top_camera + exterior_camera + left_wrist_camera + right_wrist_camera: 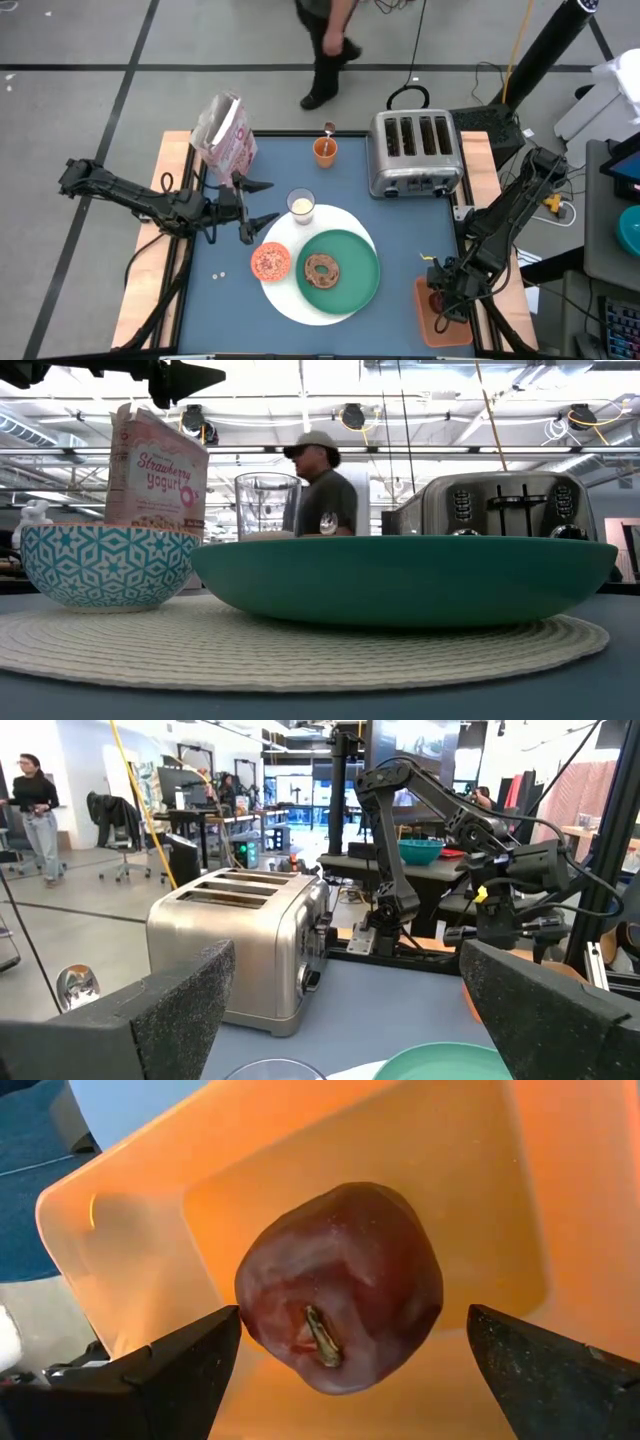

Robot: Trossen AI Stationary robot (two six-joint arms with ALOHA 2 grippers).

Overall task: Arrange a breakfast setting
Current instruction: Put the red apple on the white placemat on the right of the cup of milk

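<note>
I read the round white mat (300,290) as the base of the setting, so the large green plate (350,285) sits on it with the brown bagel (322,268) already centred inside. The pink cereal box (226,130) stands at the far left edge, clear of the work area. The glass of milk (301,206) stands on the mat's far edge and a patterned bowl (270,261) on its left. My left gripper (258,203) hangs spread and empty just left of the glass. My right gripper (345,1355) is spread wide over the orange tray (480,1190), straddling the dark red fruit (340,1285) without touching it, lined up for a grasp.
</note>
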